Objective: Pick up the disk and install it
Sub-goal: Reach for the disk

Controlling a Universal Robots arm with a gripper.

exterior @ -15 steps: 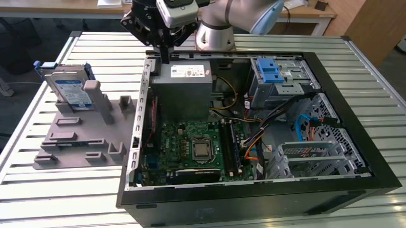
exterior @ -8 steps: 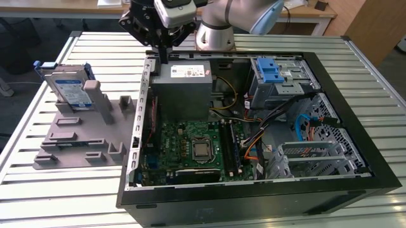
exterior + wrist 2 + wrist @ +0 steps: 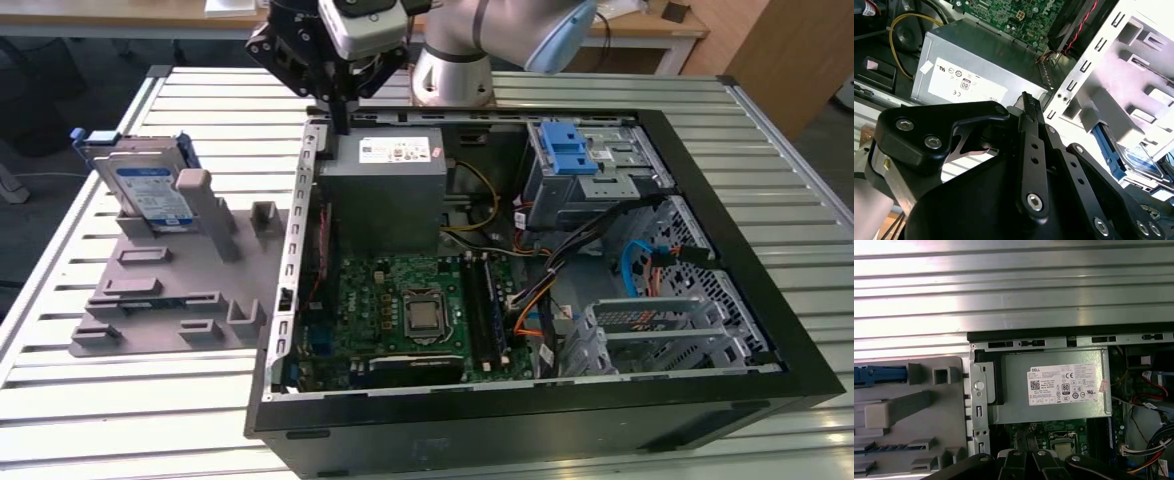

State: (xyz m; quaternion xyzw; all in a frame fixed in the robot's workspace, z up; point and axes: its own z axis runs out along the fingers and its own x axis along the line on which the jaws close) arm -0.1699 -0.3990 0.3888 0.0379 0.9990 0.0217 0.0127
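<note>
Disk (image 3: 144,192), standing in the grey fixture (image 3: 171,300), seems stiff, weighty and fragile, best gripped across its flat faces; the gripper (image 3: 342,122) hangs closed, empty.

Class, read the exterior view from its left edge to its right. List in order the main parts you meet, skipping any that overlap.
disk, standing on the grey holder → grey metal box with a white sticker → silver cage with a blue latch
</note>
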